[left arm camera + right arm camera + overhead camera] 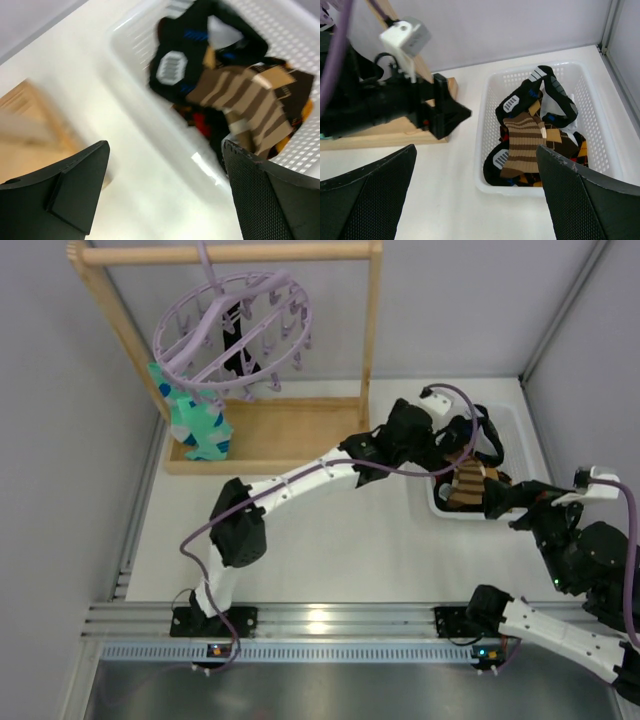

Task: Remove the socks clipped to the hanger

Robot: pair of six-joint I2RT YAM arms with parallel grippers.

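The lilac hanger (235, 330) hangs by its hook from the wooden rack's top bar. A teal and white sock (200, 425) dangles from its left side, and a black sock (237, 348) shows through the ring. My left gripper (462, 445) is open and empty over the left rim of the white basket (520, 430); its view (165, 190) shows table and basket wall between the fingers. The brown-and-tan striped sock (240, 97) and a black sock (175, 65) lie in the basket. My right gripper (500, 498) is open and empty at the basket's near edge (475, 200).
The wooden rack (270, 430) stands at the back left with its flat base on the table. The basket (490, 100) holds several socks, the striped one (522, 145) on top. The left gripper (440, 112) shows in the right wrist view. Grey walls close the sides.
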